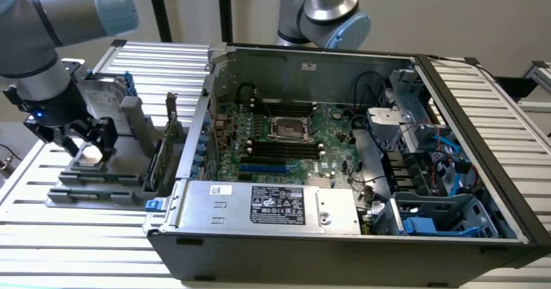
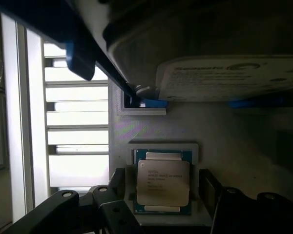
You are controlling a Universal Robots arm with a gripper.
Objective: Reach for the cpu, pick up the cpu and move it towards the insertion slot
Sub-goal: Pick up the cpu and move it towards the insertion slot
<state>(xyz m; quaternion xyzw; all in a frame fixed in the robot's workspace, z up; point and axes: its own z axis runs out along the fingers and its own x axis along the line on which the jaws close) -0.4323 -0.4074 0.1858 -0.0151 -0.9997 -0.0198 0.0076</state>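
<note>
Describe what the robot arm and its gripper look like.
The arm is built of round silver-grey metal tubes with pale blue caps on the joints. Its wrist section is black, with a small blue light glowing on it. The gripper is black, with two linkage-style fingers that carry round pivot pins.

Exterior left: hard drive (image 2: 224, 73) just beside cpu (image 1: 89, 152). Centre: insertion slot (image 1: 290, 128) clear above; case wall (image 1: 205, 102) between.
</note>
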